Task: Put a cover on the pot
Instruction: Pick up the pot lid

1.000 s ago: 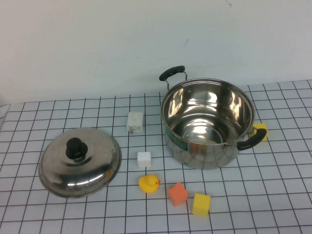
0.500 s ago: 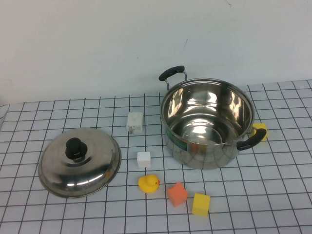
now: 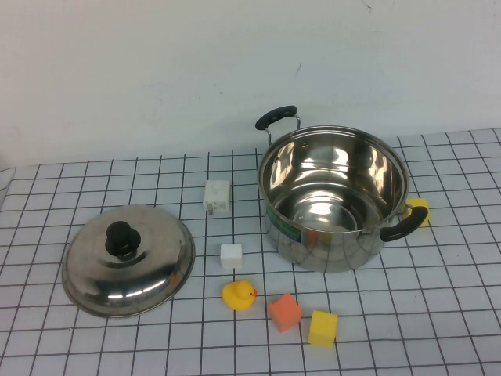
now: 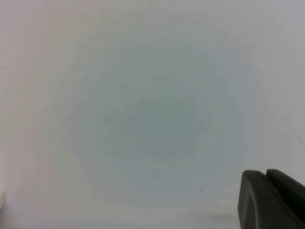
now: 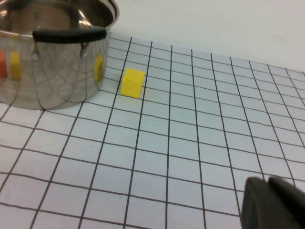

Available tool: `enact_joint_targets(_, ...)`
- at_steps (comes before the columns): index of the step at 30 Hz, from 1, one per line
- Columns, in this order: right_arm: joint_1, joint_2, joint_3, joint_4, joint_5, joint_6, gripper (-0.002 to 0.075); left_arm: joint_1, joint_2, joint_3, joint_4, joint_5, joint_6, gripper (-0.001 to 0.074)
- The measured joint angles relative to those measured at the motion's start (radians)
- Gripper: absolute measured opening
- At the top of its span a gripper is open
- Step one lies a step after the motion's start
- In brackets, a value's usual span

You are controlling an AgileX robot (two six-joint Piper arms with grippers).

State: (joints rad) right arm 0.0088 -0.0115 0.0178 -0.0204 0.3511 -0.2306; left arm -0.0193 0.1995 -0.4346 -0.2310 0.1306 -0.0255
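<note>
High view: the pot was seen upright and uncovered on the gridded table, right of centre near the back wall, one black handle towards the wall and the other towards the front right; the lid was seen lying knob-up well apart on the left, nothing resting on it. Btwn lid and pot, a white plug-like block and a small white cube were noted; in front of the pot, a yellow duck, an orange cube and a yellow cube were lined up, none touching the pot. A second yellow block was partly hidden behind the pot's front-right handle. No arm or gripper was seen in this view.

Left wrist view: only a blank pale surface was shown; the left gripper was seen as a dark tip in one corner, its fingers pressed together, nothing held.

Right wrist view: the pot was seen w/ one handle facing the camera, the yellow block just beside its base, not touching; bare grid lay btwn these and the right gripper, of which only a dark tip showed in one corner, low over the table and well apart from the pot; its fingers were together, nothing held.
</note>
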Motion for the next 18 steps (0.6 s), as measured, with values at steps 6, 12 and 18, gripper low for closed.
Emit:
enact_joint_targets(6,0.0,0.0,0.0,0.0,0.0,0.0,0.0009,0.0,0.188,-0.025,-0.031,-0.137,0.006,-0.0002)
enact_joint_targets(12,0.0,0.0,0.0,0.0,0.0,0.0,0.0009,0.0,0.427,-0.025,-0.03,-0.274,0.006,-0.0002)
enact_joint_targets(18,0.0,0.0,0.0,0.0,0.0,0.0,0.0009,0.0,0.704,-0.025,0.112,-0.475,-0.076,-0.0002)
